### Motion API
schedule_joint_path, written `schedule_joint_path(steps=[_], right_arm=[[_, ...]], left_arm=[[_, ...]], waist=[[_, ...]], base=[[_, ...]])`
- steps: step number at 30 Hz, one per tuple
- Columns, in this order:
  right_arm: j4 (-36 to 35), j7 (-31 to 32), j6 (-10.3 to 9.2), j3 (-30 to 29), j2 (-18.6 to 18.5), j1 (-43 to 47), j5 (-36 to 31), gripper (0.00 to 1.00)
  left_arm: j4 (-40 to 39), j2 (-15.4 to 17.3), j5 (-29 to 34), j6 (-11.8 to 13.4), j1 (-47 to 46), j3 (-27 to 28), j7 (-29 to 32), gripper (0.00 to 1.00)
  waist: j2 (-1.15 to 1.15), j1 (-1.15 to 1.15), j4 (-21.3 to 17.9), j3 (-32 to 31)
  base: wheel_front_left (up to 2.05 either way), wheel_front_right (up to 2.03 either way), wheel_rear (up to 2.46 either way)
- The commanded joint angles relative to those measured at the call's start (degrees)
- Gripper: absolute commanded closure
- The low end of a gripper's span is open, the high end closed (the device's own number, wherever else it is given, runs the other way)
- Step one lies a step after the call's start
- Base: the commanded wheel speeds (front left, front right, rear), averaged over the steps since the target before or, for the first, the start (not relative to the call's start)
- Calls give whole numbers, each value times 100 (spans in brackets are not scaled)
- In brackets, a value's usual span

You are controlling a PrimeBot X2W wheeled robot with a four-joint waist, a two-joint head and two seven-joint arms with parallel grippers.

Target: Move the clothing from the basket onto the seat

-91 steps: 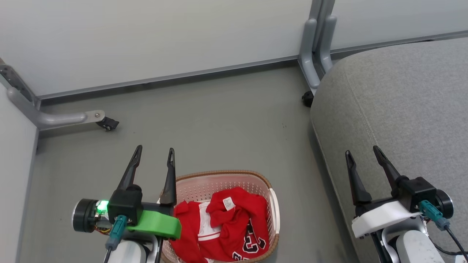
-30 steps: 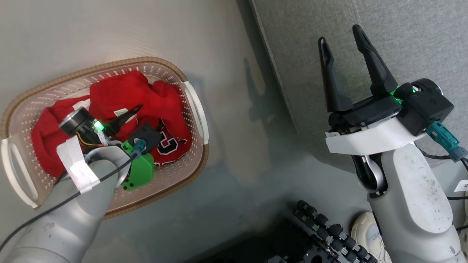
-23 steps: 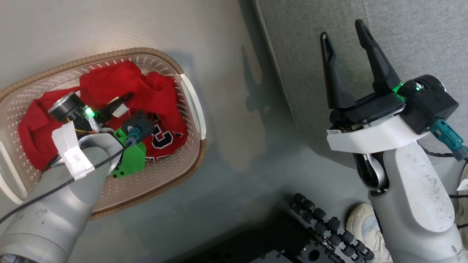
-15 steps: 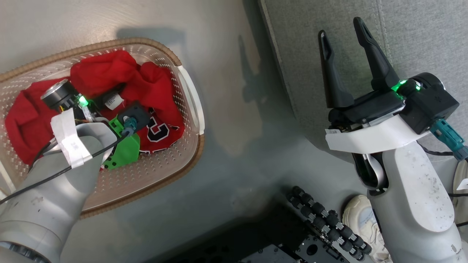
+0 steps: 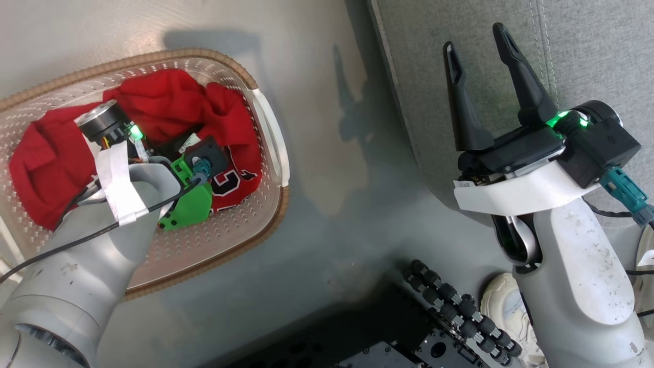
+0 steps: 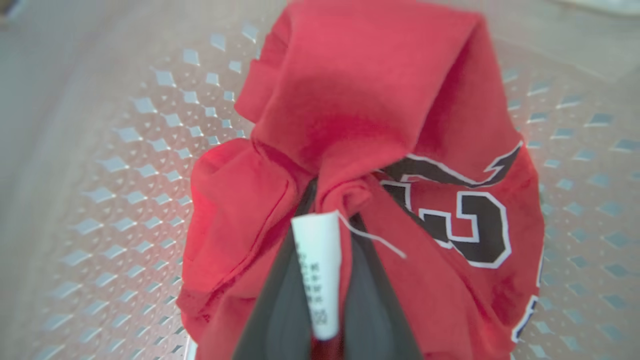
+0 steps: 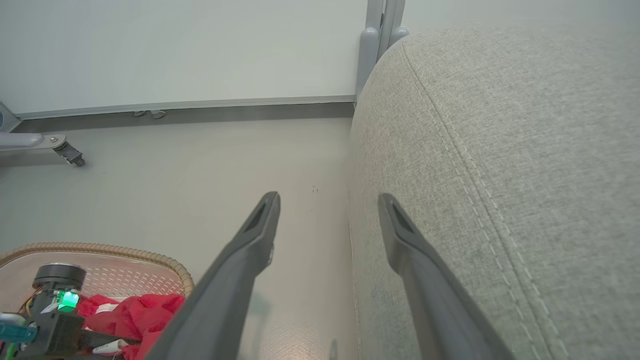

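Left gripper point(image 6: 331, 200) is clamped on the jersey point(image 6: 380, 100), seemingly at its tag point(image 6: 317, 280), inside the basket point(image 5: 267, 122). The seat point(image 5: 587, 51) lies rightward, by the wide-open right gripper point(image 5: 473, 36).

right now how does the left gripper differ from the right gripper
The left gripper has its jaws shut on the red fabric jersey; the right gripper has its jaws open and empty. The left reaches into the cream perforated plastic basket; the right hovers by the light-grey fabric seat. Both have long dark fingers.
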Motion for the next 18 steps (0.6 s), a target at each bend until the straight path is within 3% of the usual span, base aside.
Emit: schedule_joint_path(steps=[1, 18], right_arm=[[20, -12, -2, -17, -15, -57, -18, 0], [315, -11, -2, -145, -17, 330, -347, 0]], left_arm=[[-54, -17, -102, -15, 22, -33, -4, 100], [-1276, -199, -833, -14, 814, -75, -4, 100]], waist=[[0, 0, 50, -105], [0, 0, 747, -1427]], base=[[0, 0, 0], [0, 0, 0]])
